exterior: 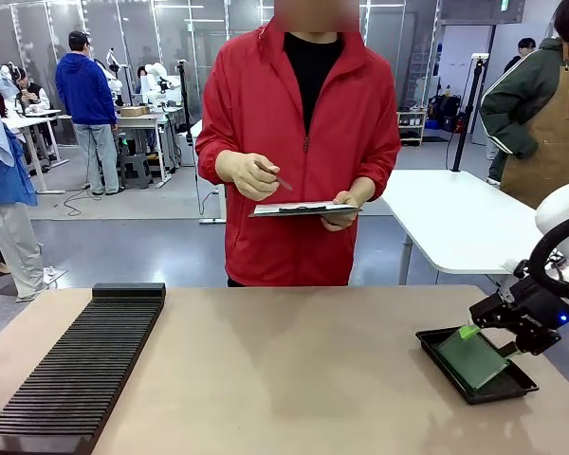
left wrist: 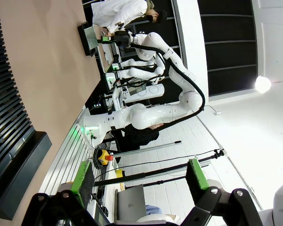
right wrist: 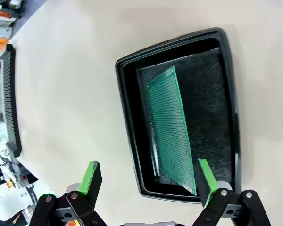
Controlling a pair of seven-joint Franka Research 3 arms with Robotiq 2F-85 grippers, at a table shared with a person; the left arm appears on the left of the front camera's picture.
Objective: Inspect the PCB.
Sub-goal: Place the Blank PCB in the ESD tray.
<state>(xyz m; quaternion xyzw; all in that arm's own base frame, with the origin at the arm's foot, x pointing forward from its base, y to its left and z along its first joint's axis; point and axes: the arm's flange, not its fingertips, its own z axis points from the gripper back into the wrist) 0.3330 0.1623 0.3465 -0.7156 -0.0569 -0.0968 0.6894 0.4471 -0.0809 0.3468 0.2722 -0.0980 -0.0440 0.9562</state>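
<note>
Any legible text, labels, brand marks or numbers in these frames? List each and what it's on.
None readable.
Green rectangular PCB in the shallow black tray: only a fine grid pattern, no print legible.
White paper on the person's dark clipboard: too small and edge-on to read.
Green sign near the ceiling: too small to read.
Black ribbed rack: no markings visible.

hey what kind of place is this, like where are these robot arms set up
Probably a robotics lab or test workshop. A PCB lies in a black tray below the open right hand, a person holds a clipboard, and more work tables stand behind.
</note>
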